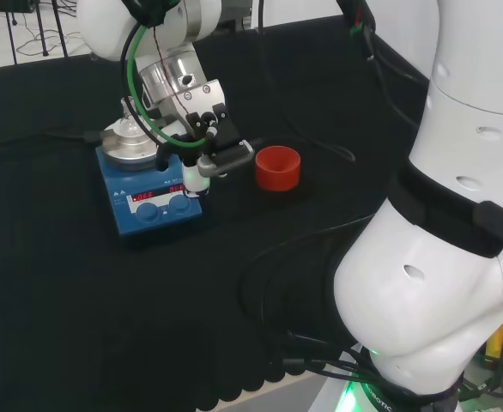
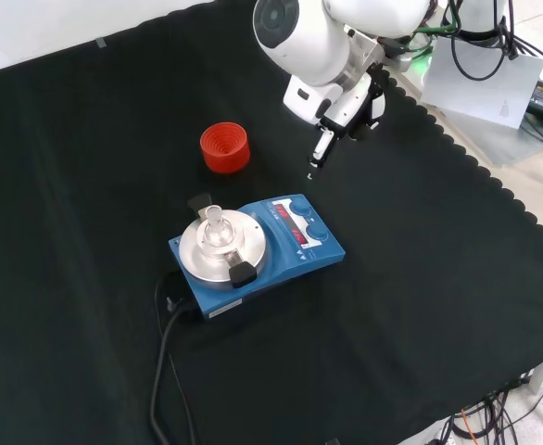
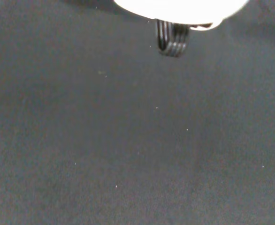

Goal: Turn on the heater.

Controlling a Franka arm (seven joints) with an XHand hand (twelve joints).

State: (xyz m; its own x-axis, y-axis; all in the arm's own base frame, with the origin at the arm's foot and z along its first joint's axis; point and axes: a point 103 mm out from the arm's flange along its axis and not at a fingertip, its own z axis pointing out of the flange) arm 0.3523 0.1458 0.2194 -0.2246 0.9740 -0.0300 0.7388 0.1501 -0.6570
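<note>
The heater (image 1: 121,187) is a blue box with a round silver plate, two blue knobs and lit red displays on its front panel. A small clear flask (image 1: 131,127) stands on the plate. In the front view the heater (image 2: 320,252) lies at the middle of the cloth with the flask (image 2: 215,225) on it. The hand (image 1: 210,129) hangs by the heater's right side, one finger stretched down beside the panel, holding nothing. In the front view the hand (image 2: 333,122) is above and beyond the panel, its fingertip apart from the heater. A ribbed black part of the hand (image 3: 172,40) hangs over bare cloth.
A red ribbed ring stand (image 1: 277,167) sits right of the heater, seen farther off (image 2: 225,146) in the front view. The heater's black cable (image 2: 165,371) runs toward the front edge. The arm's white links (image 1: 440,232) stand at the right. The cloth's scalloped edge (image 2: 494,185) runs along the right.
</note>
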